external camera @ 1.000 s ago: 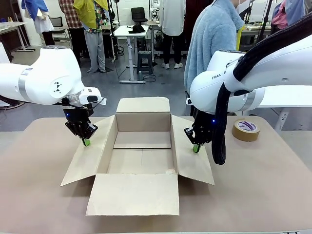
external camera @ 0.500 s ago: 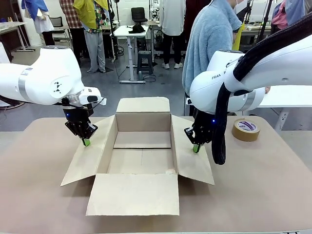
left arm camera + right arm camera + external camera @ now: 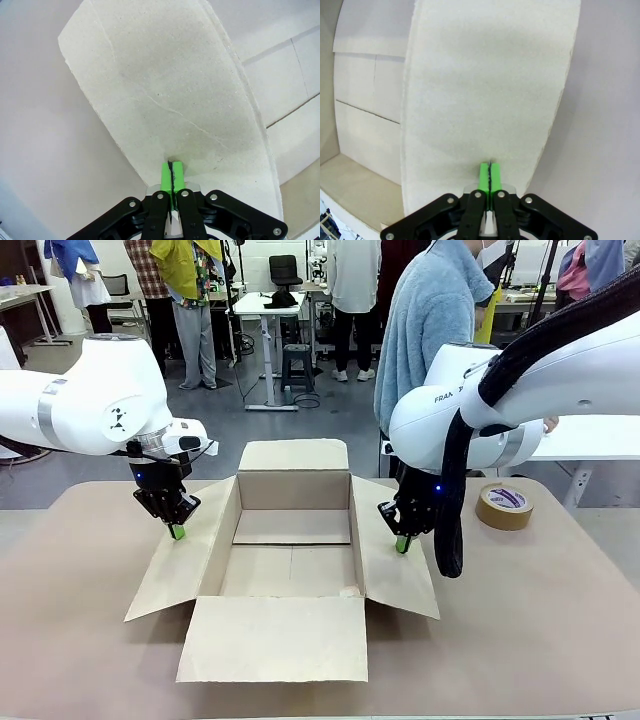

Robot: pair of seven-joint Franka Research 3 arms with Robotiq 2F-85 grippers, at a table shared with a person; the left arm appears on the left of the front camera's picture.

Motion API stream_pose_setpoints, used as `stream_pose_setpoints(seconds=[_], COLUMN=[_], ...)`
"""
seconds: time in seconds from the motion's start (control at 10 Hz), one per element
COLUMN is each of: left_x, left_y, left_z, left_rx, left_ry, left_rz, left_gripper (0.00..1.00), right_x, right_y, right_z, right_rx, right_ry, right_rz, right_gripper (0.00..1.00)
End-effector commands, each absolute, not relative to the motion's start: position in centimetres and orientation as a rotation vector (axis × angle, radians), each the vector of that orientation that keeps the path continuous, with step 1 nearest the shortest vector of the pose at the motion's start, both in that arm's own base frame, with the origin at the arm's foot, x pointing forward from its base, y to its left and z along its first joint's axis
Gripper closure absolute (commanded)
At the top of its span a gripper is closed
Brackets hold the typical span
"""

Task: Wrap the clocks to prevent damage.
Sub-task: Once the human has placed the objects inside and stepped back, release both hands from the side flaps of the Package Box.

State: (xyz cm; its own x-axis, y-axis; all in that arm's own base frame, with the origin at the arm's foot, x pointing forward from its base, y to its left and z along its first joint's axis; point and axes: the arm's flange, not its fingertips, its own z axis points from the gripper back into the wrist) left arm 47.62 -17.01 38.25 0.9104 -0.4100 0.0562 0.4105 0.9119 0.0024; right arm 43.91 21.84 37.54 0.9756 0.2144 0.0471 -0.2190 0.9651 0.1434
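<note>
Clocks: position cannot be told from these pictures; the stretch of box floor on view is plain cardboard.
Cardboard box point(image 3: 293, 490): stands open at mid-table between the two arms, with all four flaps spread outward.
Left gripper point(image 3: 177, 532): closed pad to pad with nothing between. Its tip rests on the left side flap point(image 3: 185, 565). The left wrist view shows the green pads point(image 3: 166, 175) meeting just above the flap's surface.
Right gripper point(image 3: 402, 543): likewise closed on nothing. Its tip is set on the right side flap point(image 3: 398, 580), and its pads point(image 3: 484, 176) are pressed together.
Tape roll point(image 3: 504, 506): lies flat on the table point(image 3: 540, 640), to the right of the box and apart from it.
Person point(image 3: 435, 320): stands at the far side, behind the right arm.
Step in hand (judgement): both arms appear to be pinning the side flaps down to keep the box open; there is no sign of any wrapping.
Handling (judgement): clocks are fragile, with faces and hands that will not bear knocks or squeezing. They are likely of modest weight. Once cushioned they would be soft outside and the film somewhat slippery.
Hold point (judgement): take them across the body or casing edges with a light grip, never on the face.
Risk (judgement): slipping from smooth pads, or crushing under a firm close.
</note>
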Motion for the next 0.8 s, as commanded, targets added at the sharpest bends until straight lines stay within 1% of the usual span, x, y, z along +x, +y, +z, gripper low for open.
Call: stream_pose_setpoints(seconds=[0.0, 0.7], left_x=[47.54, 47.54], left_y=[-17.00, -17.00], left_z=[38.14, 38.14], left_rx=[-0.005, -0.005], left_ry=[-0.052, -0.052], left_rz=[-0.426, -0.426], left_gripper=[1.00, 1.00], right_x=[43.73, 43.73], right_y=[21.85, 21.85], right_z=[37.31, 37.31], right_rx=[0.146, 0.146], right_ry=[-0.027, -0.027], right_rz=[0.218, 0.218], right_gripper=[0.99, 0.99])
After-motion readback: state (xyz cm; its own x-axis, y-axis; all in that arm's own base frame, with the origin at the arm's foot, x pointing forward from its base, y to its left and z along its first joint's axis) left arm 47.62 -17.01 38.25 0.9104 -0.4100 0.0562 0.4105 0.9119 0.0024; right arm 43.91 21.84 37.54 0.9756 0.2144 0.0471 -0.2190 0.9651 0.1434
